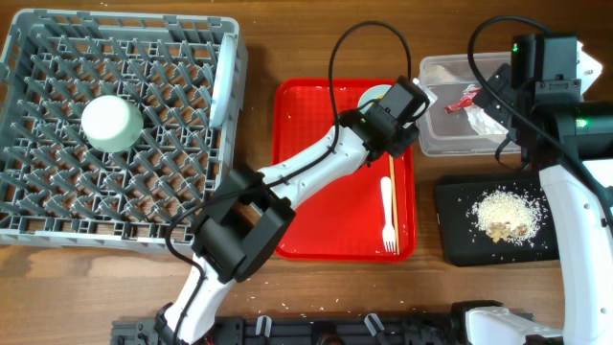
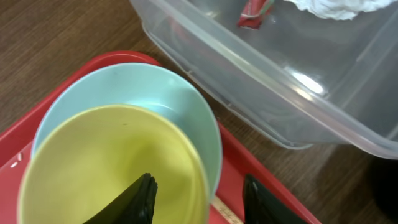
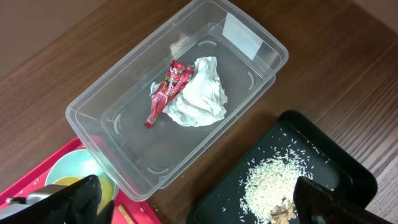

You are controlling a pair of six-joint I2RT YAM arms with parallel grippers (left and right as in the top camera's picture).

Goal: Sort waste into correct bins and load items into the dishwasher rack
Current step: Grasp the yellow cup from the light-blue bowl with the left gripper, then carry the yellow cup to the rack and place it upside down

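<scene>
A small yellow cup [image 2: 106, 168] sits inside a light blue bowl [image 2: 155, 87] at the far corner of the red tray [image 1: 326, 211]. My left gripper [image 2: 202, 199] is open, one finger inside the cup and one outside the bowl's rim, over the tray. In the overhead view it [image 1: 383, 103] hovers over the bowl. The clear tub [image 3: 124, 143] holds the red wrapper [image 3: 166, 90] and white napkin [image 3: 199, 99]. The black tray [image 3: 348, 174] holds rice scraps [image 3: 273, 180]. My right gripper [image 3: 202, 202] is wide open and empty, above the clear tub.
The grey rack [image 1: 57, 216] at left holds an upturned pale green bowl [image 1: 111, 122] and an upright white plate [image 1: 222, 86]. A white fork [image 1: 388, 216] and wooden chopsticks [image 1: 392, 177] lie on the red tray's right side. Rice grains dot the table.
</scene>
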